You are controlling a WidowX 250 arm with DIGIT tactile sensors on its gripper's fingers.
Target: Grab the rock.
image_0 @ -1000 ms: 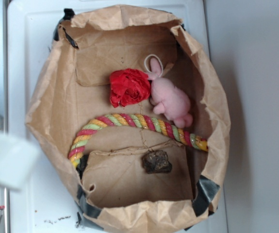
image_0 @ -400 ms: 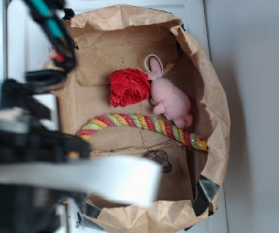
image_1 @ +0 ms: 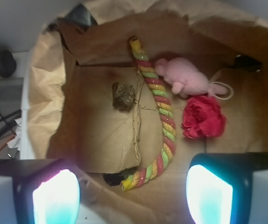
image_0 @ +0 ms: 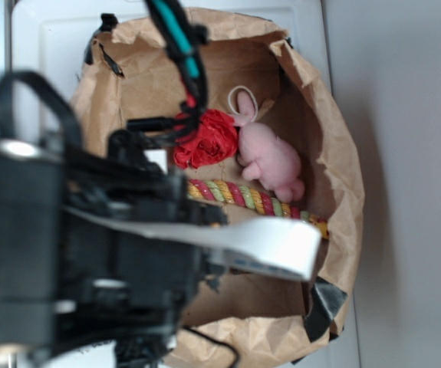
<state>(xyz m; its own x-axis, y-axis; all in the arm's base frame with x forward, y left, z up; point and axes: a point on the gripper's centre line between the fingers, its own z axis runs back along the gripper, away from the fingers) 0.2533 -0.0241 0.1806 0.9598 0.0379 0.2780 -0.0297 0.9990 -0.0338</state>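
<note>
The gripper [image_1: 124, 196] hangs wide open and empty in the wrist view, its two fingers [image_1: 54, 196] framing the paper bag [image_1: 45, 93] from above; the rock [image_1: 123, 96] lies on the bag floor just beside the striped rope [image_1: 164, 114], well below. This looks like the approach step: next, descend and centre over the rock. In the exterior view the arm [image_0: 90, 253] hides the rock.

The rock [image_1: 123, 96] was a small dark brown-grey lump with a rough, bumpy surface. It lay on the brown paper floor, just beside the rope, from my wrist view. My arm hid it outside.
</note>
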